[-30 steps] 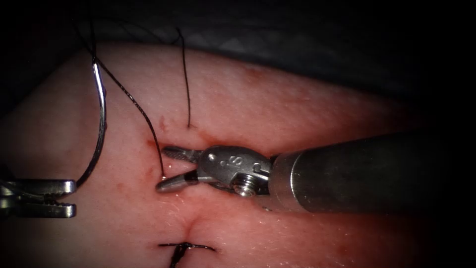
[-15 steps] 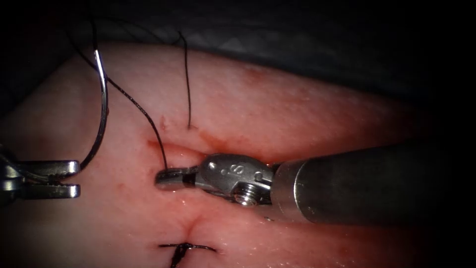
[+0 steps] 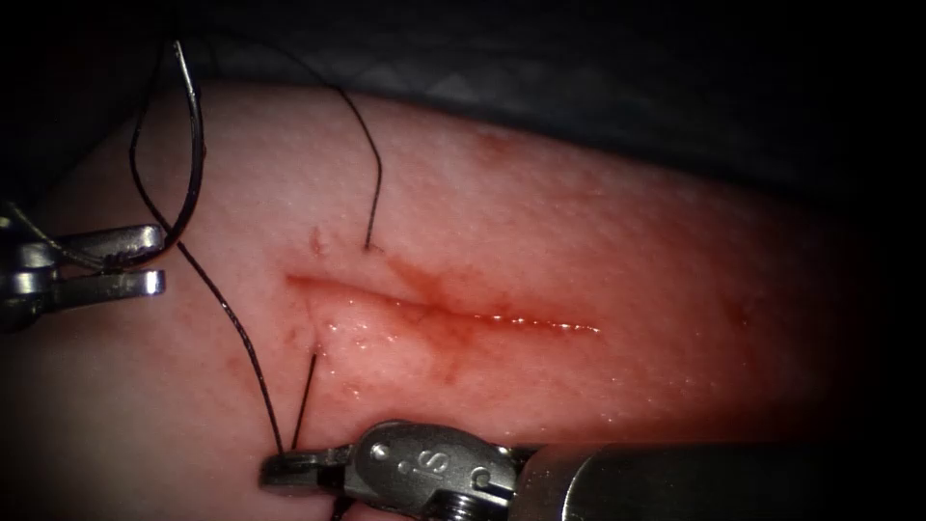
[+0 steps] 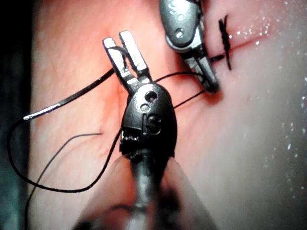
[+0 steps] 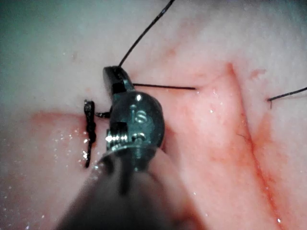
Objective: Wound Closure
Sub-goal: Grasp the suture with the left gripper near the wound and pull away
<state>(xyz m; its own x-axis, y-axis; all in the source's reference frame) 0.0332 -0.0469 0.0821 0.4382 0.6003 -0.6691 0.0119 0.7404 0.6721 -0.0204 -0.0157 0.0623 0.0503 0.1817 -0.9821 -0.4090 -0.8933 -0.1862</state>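
The curved needle (image 3: 198, 145) is clear of the tissue (image 3: 598, 241), up at the far left of the cut (image 3: 453, 314). My left tool (image 3: 145, 259) is shut on it near one end of its curve, as the left wrist view shows with the tool (image 4: 122, 40) and needle (image 4: 72, 98). From the needle's other end the black thread (image 3: 227, 309) runs down to my right tool (image 3: 285, 470). That tool is shut on the thread just below where it leaves the tissue at the cut's left end, and the right wrist view shows the same grip (image 5: 115, 76).
A second strand (image 3: 371, 183) rises from a puncture above the cut's left end. A finished stitch with its knot (image 5: 88, 129) lies beside the right tool. Red fluid (image 3: 434, 299) stains the cut. The right tool's shaft (image 3: 694, 482) lies along the lower edge.
The right tool shut on the thread beside the cut and pulled it down toward the lower edge, uncovering the cut. The left tool rose a little with the needle.
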